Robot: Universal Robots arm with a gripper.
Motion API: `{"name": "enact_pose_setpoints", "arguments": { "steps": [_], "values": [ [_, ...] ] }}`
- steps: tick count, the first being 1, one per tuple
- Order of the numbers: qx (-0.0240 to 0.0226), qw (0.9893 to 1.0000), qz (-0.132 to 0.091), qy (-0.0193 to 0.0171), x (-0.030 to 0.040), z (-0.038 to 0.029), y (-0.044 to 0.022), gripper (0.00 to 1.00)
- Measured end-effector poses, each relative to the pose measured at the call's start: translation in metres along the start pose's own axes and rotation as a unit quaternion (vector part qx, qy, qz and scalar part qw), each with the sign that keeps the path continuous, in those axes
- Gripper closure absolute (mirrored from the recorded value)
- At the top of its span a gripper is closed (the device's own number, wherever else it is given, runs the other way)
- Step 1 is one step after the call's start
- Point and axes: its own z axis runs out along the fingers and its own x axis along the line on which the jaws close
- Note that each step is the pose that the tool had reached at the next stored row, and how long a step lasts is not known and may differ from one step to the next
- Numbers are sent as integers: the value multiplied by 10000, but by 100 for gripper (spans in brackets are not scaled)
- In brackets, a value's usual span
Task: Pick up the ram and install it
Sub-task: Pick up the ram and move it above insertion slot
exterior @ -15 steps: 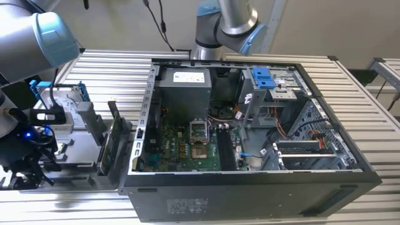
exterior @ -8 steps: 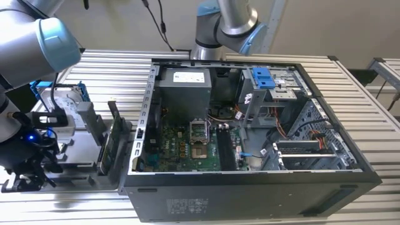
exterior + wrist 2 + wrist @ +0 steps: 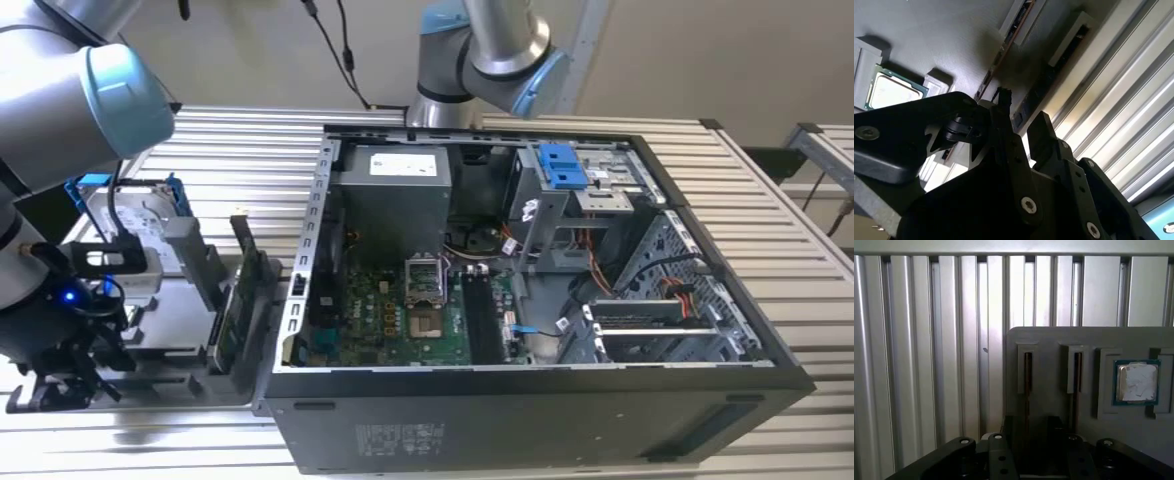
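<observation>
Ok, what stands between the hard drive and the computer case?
In the exterior view: a gray holder and a green card, upright in the gray tray.

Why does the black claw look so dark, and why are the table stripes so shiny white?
In the second wrist view the gripper is lit from behind, so it is almost a black shape, while the slatted table glares white. In the first wrist view glare washes out the table's middle slats. In the exterior view the near arm looks soft and out of focus.

slatted table (image 3: 781, 200), computer case (image 3: 534, 425), parts tray (image 3: 167, 310)
</observation>
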Motion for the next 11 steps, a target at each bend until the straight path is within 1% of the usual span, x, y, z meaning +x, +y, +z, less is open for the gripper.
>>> {"name": "enact_pose_setpoints", "arguments": {
  "steps": [11],
  "values": [
    [1, 10000, 0, -1, 1, -12, -1, 58]
  ]
}}
